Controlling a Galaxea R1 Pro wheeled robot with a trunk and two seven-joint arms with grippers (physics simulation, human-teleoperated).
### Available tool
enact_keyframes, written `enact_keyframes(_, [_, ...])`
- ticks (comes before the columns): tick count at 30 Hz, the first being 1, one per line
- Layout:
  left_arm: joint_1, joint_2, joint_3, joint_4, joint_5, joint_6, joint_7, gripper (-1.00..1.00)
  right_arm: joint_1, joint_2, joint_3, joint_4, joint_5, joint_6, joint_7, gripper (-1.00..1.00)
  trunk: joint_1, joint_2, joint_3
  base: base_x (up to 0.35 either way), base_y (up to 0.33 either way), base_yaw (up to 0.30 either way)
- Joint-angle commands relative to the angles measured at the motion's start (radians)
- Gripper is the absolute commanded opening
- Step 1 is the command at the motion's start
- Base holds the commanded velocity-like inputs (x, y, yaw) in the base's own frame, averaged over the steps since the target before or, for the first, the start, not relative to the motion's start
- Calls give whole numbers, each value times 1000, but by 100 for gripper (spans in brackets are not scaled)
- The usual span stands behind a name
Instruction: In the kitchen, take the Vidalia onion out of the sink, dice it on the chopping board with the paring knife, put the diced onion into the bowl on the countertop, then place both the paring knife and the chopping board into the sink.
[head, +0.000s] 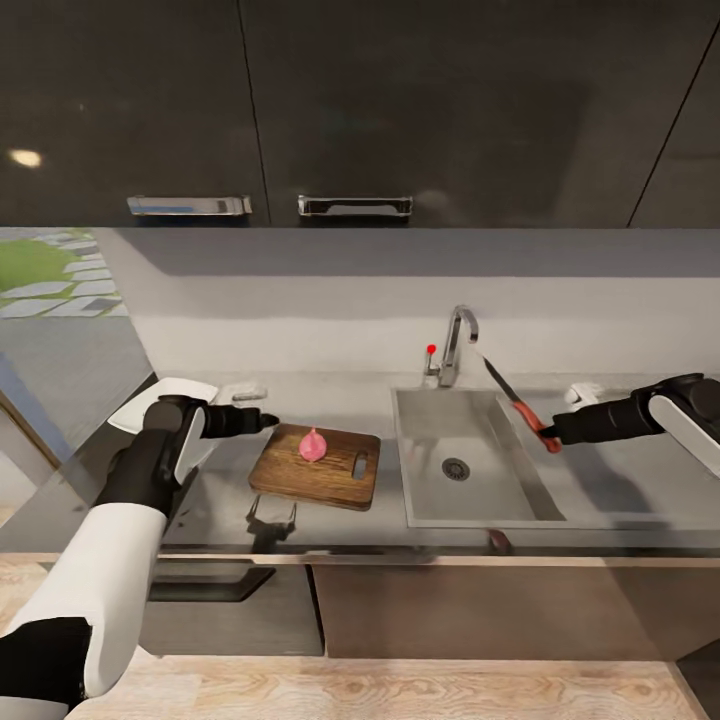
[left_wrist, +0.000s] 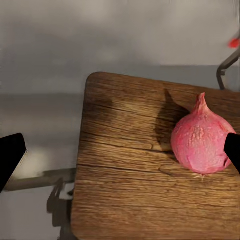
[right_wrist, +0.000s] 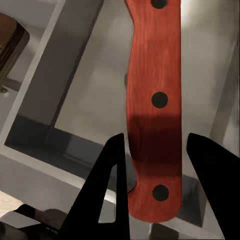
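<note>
The long grey bench (head: 590, 500) runs under dark wall cabinets (head: 350, 100), with the steel sink (head: 470, 500) set into its right half and the bent chrome tap (head: 455, 345) with its small red knob (head: 431, 349) at the sink's back edge. The dark-brown chopping board (head: 300, 475) lies on the bench just beside the sink's left rim, slot handle toward the sink. A white bowl (head: 140, 405) sits at the bench's far left end, partly hidden behind the left arm. The Vidalia onion (head: 313, 445) rests on the board near its back edge, pointed tip up. The left pincer (head: 268, 420) hovers at the board's back left corner with its jaws spread wide, gripping nothing. The right pincer (head: 548, 432) is over the sink's right rim, closed on the reddish handle of the paring knife (head: 512, 395), whose dark blade slants up toward the tap.
</note>
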Motion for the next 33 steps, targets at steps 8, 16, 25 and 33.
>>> enact_keyframes(8, [0, 0, 1, -46, -5, 2, -7, 100, -1, -10, 2, 0, -34, 1, 10, -100, 1, -2, -2, 0, 0, 0])
enact_keyframes(16, [0, -1, 2, -72, -5, 2, -6, 100, 0, -10, -10, 0, -34, 1, 9, -100, 1, -2, -2, -49, 19, 0])
enact_keyframes(25, [0, -1, 1, -71, -5, 2, -6, 100, 0, -10, -15, 0, -34, 1, 9, -100, 1, -2, -2, -171, 223, 0])
enact_keyframes(33, [0, -1, 1, -72, -5, 2, -8, 100, 0, -10, -15, -1, -35, 1, 6, -100, 1, -2, -2, -79, 159, 0])
